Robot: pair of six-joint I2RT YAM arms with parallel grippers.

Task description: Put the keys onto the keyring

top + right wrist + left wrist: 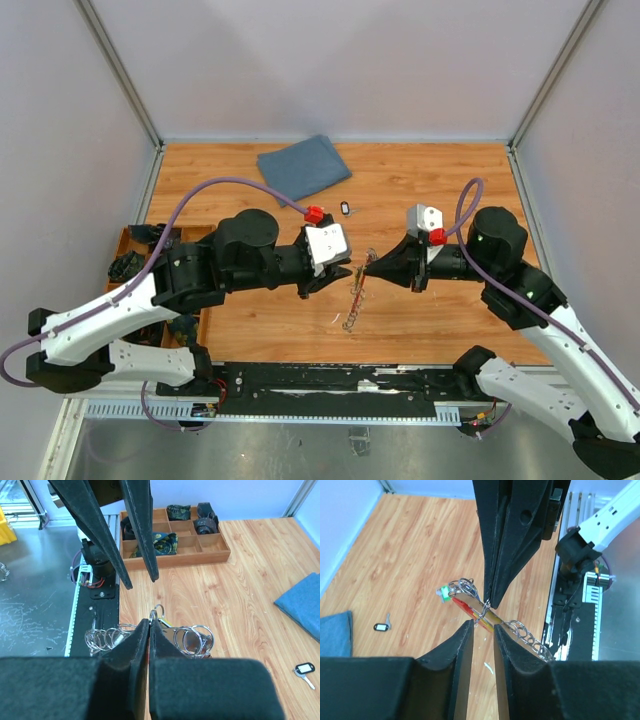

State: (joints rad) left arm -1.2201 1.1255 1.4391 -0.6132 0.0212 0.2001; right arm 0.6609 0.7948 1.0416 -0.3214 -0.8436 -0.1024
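Observation:
The keyring (354,296), a red loop (463,605) with silvery rings and a chain (529,636), hangs just above the table's middle. My right gripper (369,267) is shut on a small ring at its top (150,622). A yellow piece (493,616), seemingly the yellow key's head, lies along the red loop. My left gripper (483,626) is open, its tips just short of the loop, facing the right gripper's tips; it also shows in the top view (334,277). A small dark-headed key (345,209) lies alone on the table further back, seen too in the left wrist view (381,626) and the right wrist view (304,669).
A folded blue cloth (303,167) lies at the back of the table. A wooden compartment tray (128,243) with dark items stands at the left edge. Grey walls enclose the table. A black rail (330,378) runs along the near edge.

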